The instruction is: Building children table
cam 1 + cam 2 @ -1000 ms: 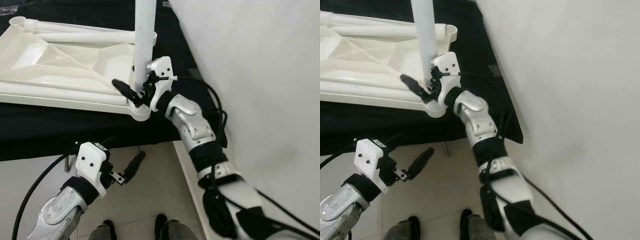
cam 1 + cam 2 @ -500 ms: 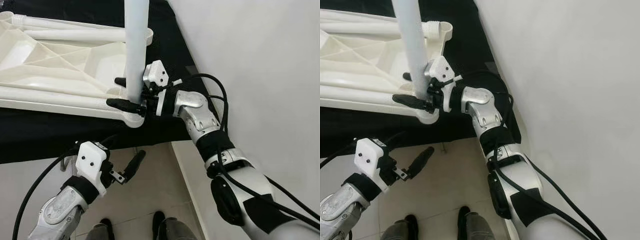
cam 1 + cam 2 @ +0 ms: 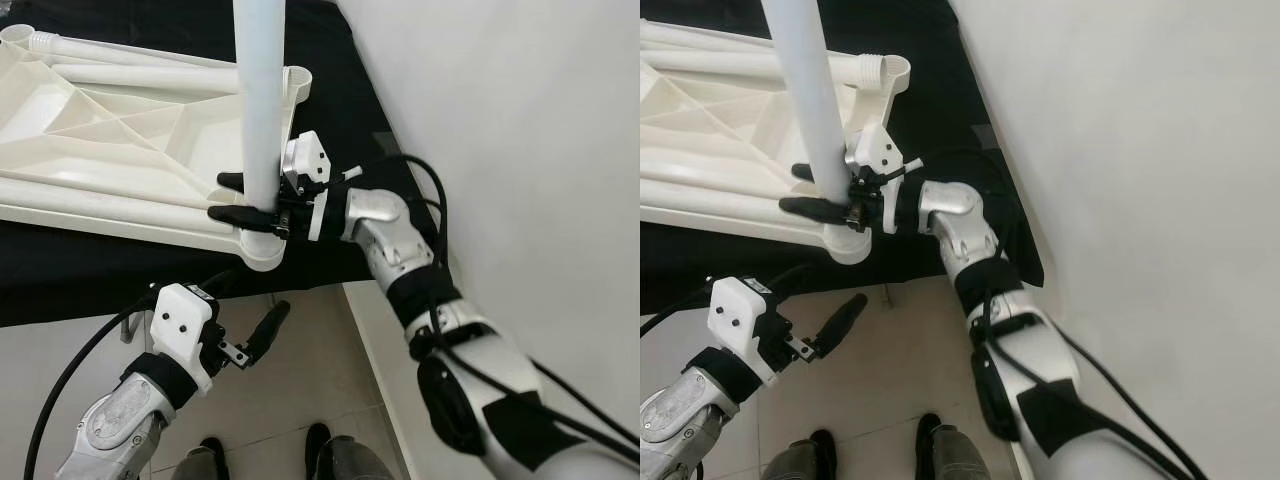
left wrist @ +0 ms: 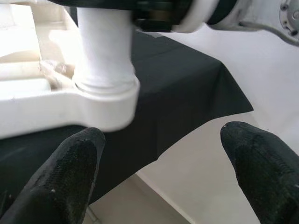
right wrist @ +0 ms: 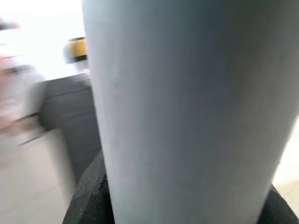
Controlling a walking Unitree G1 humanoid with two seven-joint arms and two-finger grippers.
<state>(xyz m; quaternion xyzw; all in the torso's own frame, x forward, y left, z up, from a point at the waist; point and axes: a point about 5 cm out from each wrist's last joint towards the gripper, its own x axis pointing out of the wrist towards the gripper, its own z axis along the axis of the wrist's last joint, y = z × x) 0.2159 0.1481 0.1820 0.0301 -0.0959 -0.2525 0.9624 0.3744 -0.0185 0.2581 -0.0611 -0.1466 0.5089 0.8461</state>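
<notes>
White plastic table leg stands upright in the upturned tabletop's corner socket. The right gripper clamps it just above the socket; the left gripper hangs open below, apart.

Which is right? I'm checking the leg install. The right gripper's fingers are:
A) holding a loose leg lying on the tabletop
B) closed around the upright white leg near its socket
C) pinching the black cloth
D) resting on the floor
B: the right gripper clasps the upright white leg just above the corner socket of the upturned tabletop.
</notes>
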